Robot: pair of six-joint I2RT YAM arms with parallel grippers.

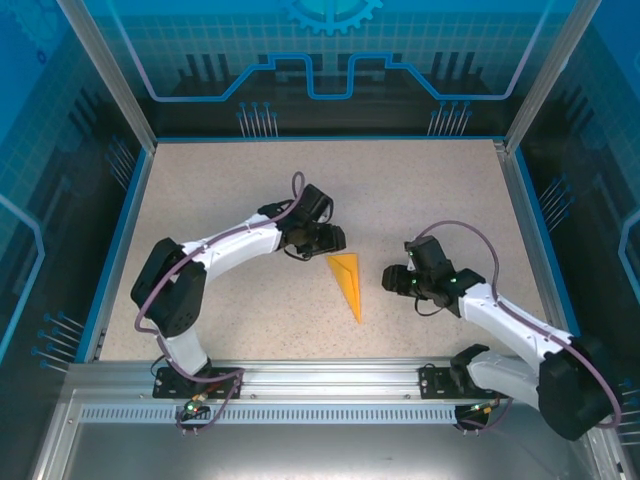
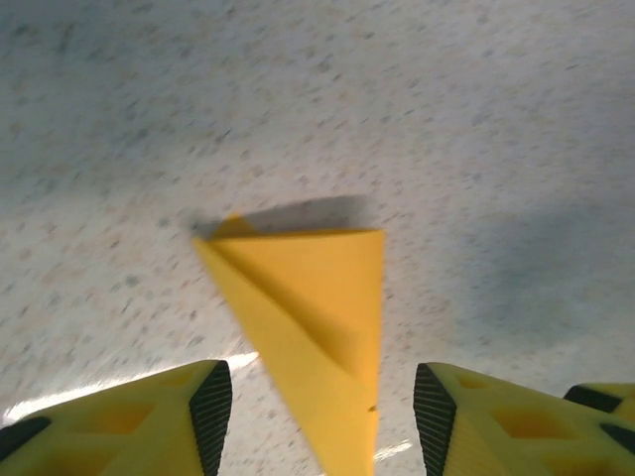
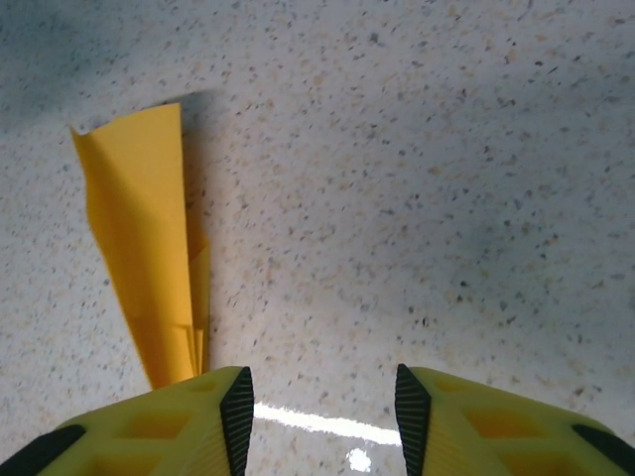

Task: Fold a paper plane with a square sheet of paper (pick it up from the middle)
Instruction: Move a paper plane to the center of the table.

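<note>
Paper is all this job comes down to. The paper plane [image 1: 348, 283] lies flat near the middle of the speckled bench [image 1: 220, 180], a slim orange-yellow dart with its broad end away from the arm bases and its point toward them.

From the left wrist camera, the paper plane [image 2: 317, 307] shows a crease running along its length and layers lying on one another. One corner at the broad end lifts a little and throws a shadow.

I judge it to be very light and limp, stiff only along the folds. It would be easy to crush or spring open, and apt to skid on the smooth bench if nudged from one side. The doubled layers along the centre crease, about midway down the body, look the best place to take hold. A pinch there would grip several thicknesses rather than a single flap.

The left fingers [image 1: 333, 240] hang just beside the broad end, spread apart and holding nothing. In their own view the left fingers [image 2: 210, 412] stand either side of the paper without touching it.

The right fingers [image 1: 392, 281] sit near the plane's other side, also spread and empty. From that wrist the paper plane [image 3: 149, 258] lies off beside the right fingers [image 3: 236, 416], not between them.

The blue rim [image 1: 130, 240] fences the bench, and the plane lies inside it.
</note>
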